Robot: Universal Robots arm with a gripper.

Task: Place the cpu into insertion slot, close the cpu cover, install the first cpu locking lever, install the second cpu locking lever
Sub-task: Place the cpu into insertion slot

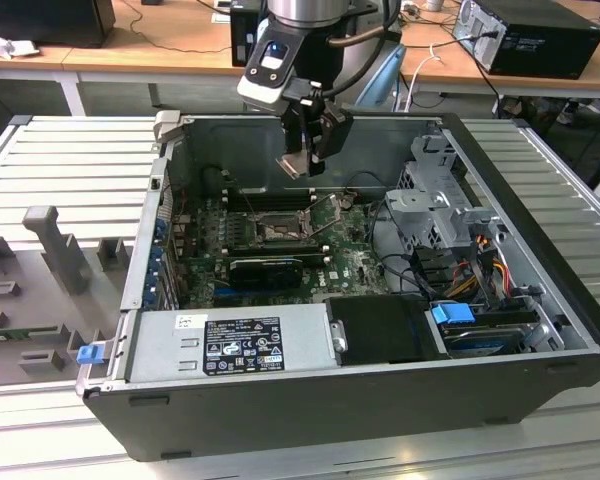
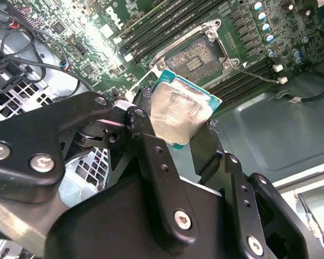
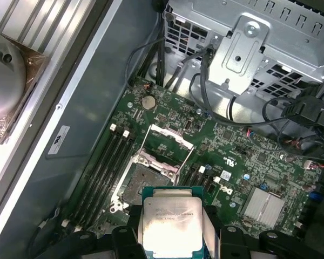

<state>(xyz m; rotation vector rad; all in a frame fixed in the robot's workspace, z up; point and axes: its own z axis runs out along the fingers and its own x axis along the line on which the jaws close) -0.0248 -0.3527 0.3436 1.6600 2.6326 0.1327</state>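
Note:
My gripper (image 1: 302,160) hangs inside the open computer case, above the motherboard, shut on the cpu (image 1: 294,166). In both wrist views the cpu (image 2: 178,113) (image 3: 170,221), a silver-topped chip with a green edge, sits clamped between the black fingers (image 2: 146,135). The insertion slot (image 3: 143,186) (image 2: 197,56) (image 1: 278,230) lies uncovered on the green board, a little way below and ahead of the chip. The cpu cover (image 3: 172,136) stands swung up at the slot's right side. A thin metal lever (image 2: 254,71) sticks out beside the socket.
Long black memory slots (image 3: 105,167) flank the socket. A black graphics card (image 1: 265,270) and the power supply (image 1: 230,345) lie nearer the case's front wall. The silver drive cage (image 1: 440,210) with cables (image 1: 480,265) fills the exterior view's right.

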